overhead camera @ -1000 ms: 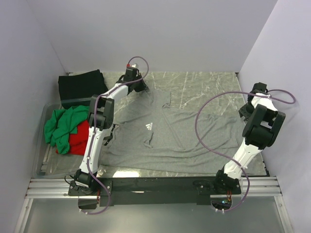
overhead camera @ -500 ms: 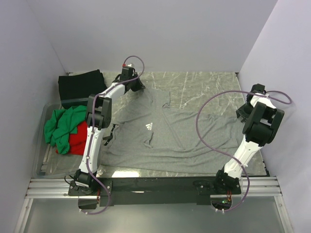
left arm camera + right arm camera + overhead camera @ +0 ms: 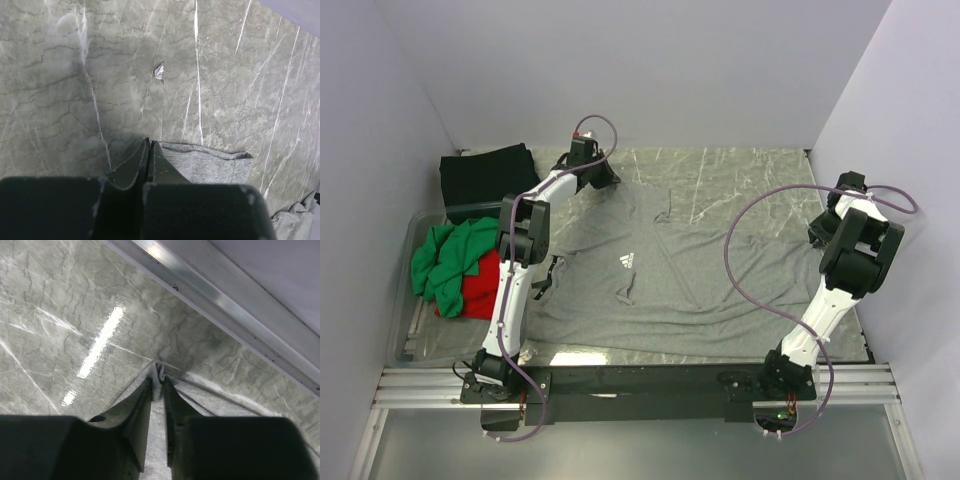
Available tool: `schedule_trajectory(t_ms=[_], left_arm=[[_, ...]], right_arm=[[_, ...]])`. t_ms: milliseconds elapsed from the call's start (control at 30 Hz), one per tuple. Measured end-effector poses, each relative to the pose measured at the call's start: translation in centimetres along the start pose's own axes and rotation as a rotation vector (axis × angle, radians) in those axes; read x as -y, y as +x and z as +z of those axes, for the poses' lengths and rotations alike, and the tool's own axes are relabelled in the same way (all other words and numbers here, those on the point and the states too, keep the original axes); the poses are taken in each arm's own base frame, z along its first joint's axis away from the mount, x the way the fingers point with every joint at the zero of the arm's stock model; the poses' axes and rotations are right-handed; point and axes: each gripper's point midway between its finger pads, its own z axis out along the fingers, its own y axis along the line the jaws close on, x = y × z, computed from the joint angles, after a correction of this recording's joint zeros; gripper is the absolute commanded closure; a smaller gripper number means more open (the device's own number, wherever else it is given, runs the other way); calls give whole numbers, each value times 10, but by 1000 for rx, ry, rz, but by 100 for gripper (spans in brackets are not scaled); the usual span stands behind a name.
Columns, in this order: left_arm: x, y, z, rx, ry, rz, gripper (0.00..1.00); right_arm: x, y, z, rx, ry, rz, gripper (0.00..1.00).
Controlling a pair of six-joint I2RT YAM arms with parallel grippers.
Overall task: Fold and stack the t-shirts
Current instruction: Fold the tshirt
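The large heather-grey t-shirt (image 3: 680, 275) lies spread face up on the marble table, its white logo (image 3: 627, 262) left of centre. My left gripper (image 3: 603, 176) is at its far left corner with jaws shut; in the left wrist view (image 3: 150, 143) the grey fabric (image 3: 210, 162) starts right at the fingertips. My right gripper (image 3: 822, 228) is at the shirt's right edge; in the right wrist view (image 3: 159, 380) it is shut on a pinched bunch of grey fabric (image 3: 159, 371). A black shirt (image 3: 485, 180) lies folded at the far left. Green (image 3: 450, 255) and red (image 3: 480, 290) shirts sit crumpled at the left.
The green and red shirts lie in a clear plastic bin (image 3: 405, 330) by the left wall. A small scrap (image 3: 159, 71) lies on the bare marble beyond the left gripper. A metal rail (image 3: 225, 305) and the right wall run close to the right gripper.
My left gripper has shifted a little left and farther back, and my right gripper a little away from the right wall. The grey shirt's top edge is drawn slightly wider.
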Motion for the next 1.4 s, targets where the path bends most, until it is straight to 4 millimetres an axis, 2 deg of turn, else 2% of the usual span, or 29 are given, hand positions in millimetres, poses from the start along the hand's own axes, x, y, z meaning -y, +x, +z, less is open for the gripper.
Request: schedule_trajectory(t_ms=[100, 200, 233, 600, 800, 933, 1133, 1300, 1400], left_arm=[[1, 0, 0, -1, 5, -4, 100], [3, -1, 0, 1, 14, -17, 100], [4, -2, 1, 5, 19, -23, 100], [15, -42, 20, 118, 142, -105, 100], [21, -62, 22, 163, 216, -137, 100], [28, -77, 18, 198, 262, -149, 100], [41, -111, 3, 280, 334, -169, 100], [44, -137, -10, 340, 387, -189, 100], [44, -141, -16, 337, 420, -188, 100]], right_arm=[[-1, 0, 0, 0, -5, -1, 86], [-2, 0, 0, -1, -10, -8, 99], [-2, 0, 0, -2, -11, -9, 100], [-5, -1, -4, -9, -22, -5, 100], [-17, -12, -14, 10, -40, 5, 100], [-32, -27, -22, 48, -67, 16, 100], [-48, -42, -31, 84, -100, 35, 100], [-59, -52, -34, 98, -129, 40, 100], [-64, -54, -36, 100, -144, 35, 100]])
